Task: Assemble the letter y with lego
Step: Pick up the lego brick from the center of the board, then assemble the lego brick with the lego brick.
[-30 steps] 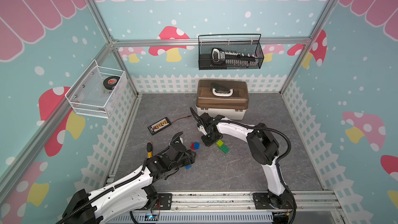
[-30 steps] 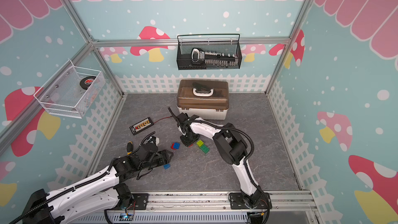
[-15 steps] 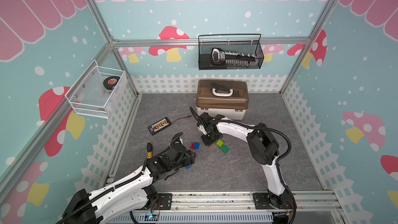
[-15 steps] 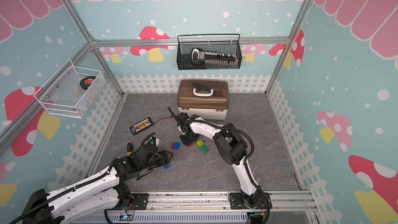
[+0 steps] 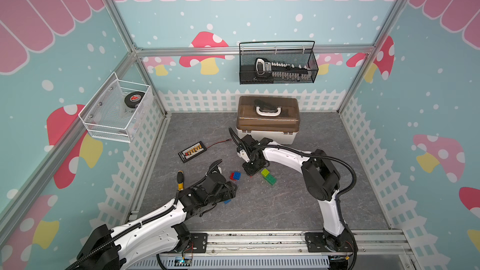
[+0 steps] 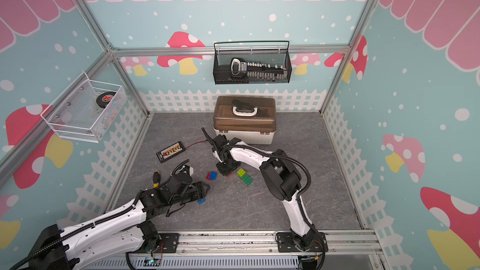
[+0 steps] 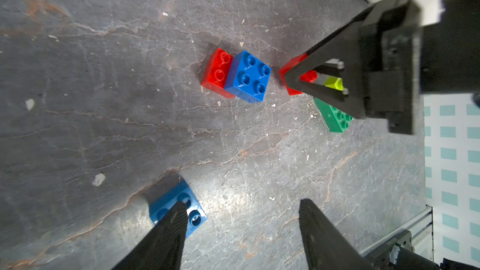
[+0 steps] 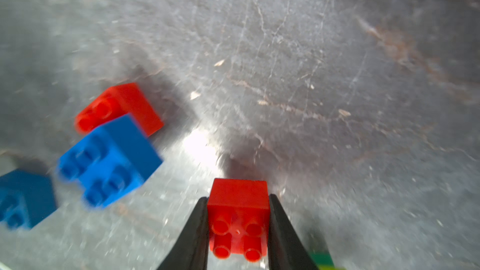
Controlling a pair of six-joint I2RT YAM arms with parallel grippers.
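Observation:
The lego lies in loose groups on the grey floor; the letter y is out of view. My right gripper is shut on a red brick, low over the floor. Left of it a blue brick sits pressed onto another red brick; the pair shows in both top views. On the other side, a lime brick rests on the dark green bar. My left gripper is open, one finger over a lone blue brick.
A brown-lidded toolbox stands behind the right arm. A black connector board with a red wire and a yellow-handled screwdriver lie at the left. Wire baskets hang on the walls.
The right gripper's jaws have drawn in against the red brick. The right arm has begun to lift a little; the left arm has hardly moved.

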